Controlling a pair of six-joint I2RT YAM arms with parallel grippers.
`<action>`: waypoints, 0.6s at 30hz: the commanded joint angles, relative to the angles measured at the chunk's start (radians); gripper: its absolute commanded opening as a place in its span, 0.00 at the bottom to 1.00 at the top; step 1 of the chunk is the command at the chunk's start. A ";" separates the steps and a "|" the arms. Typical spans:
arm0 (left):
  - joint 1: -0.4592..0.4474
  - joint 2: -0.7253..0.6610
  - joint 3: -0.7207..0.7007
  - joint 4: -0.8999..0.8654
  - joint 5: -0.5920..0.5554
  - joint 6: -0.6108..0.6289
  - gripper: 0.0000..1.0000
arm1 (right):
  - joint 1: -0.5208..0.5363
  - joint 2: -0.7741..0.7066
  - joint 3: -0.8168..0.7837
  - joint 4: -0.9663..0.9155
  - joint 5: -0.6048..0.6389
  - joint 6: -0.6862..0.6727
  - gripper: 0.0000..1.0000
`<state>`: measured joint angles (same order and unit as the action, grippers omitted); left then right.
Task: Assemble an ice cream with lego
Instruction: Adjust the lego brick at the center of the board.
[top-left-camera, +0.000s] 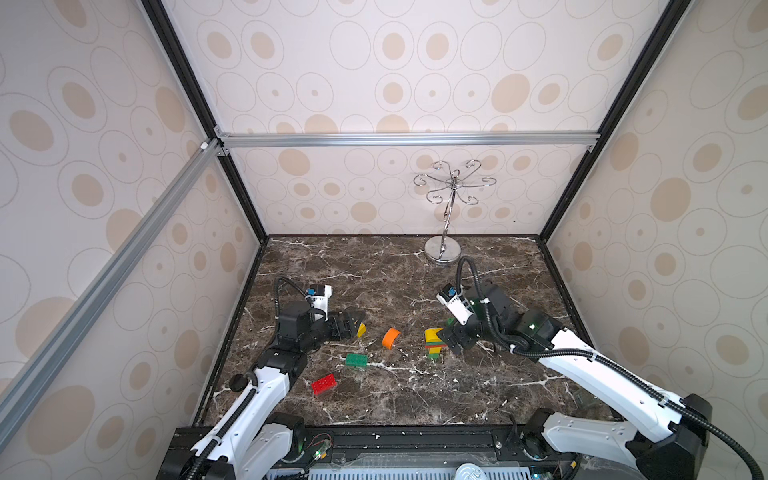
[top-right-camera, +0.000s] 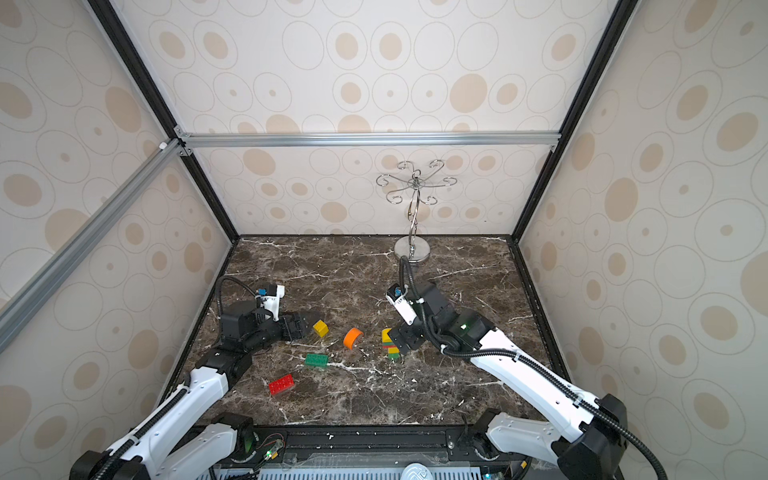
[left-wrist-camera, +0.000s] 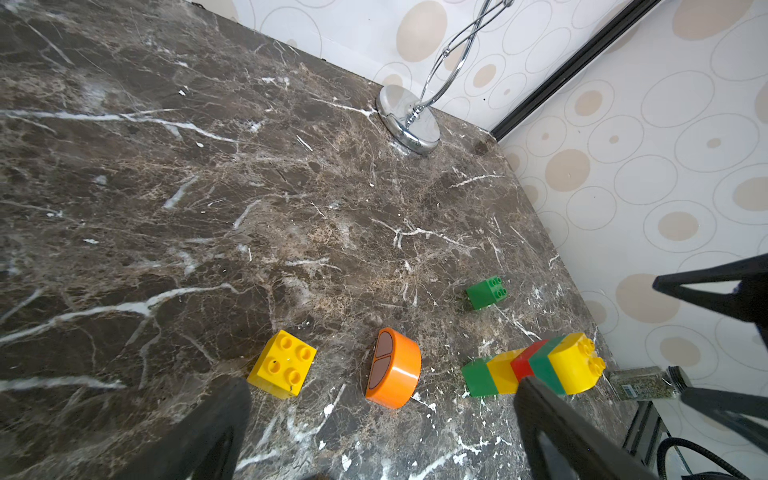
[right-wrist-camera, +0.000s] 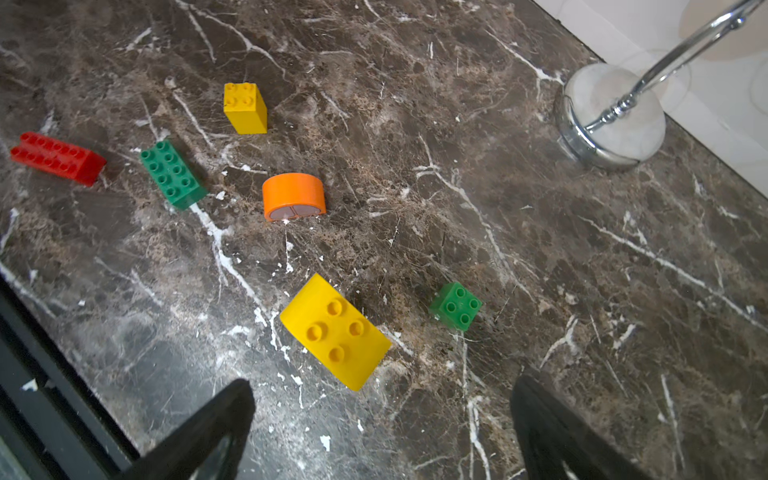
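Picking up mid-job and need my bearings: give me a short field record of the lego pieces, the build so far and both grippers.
build: stack standing upright: green, yellow, red, green, yellow dome
loose: yellow square brick, orange half-round, green oblong brick, red oblong brick, small green square brick
left gripper: open, empty, near the yellow square brick
right gripper: open, empty, by the stack
other: silver stand at the back of the table

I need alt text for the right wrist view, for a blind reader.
The open right gripper hovers over a dark marble table, near a yellow half-round piece, studs toward the camera. Farther off lie a small green brick, an orange half-round piece, a yellow square brick, a green oblong brick, a red oblong brick and a silver stand.
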<state>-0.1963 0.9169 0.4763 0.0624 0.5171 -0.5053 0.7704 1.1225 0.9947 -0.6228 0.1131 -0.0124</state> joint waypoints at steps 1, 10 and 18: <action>0.008 -0.028 -0.005 -0.003 -0.009 -0.011 1.00 | 0.056 -0.052 -0.065 0.093 0.184 0.222 0.98; 0.008 -0.041 -0.006 -0.004 -0.012 -0.012 1.00 | 0.195 -0.122 -0.229 0.243 0.316 0.349 0.98; 0.008 -0.059 -0.010 -0.009 -0.030 -0.016 1.00 | 0.320 -0.163 -0.407 0.499 0.492 0.345 0.98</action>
<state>-0.1963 0.8757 0.4656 0.0612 0.4984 -0.5095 1.0634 0.9646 0.6098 -0.2474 0.4953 0.3183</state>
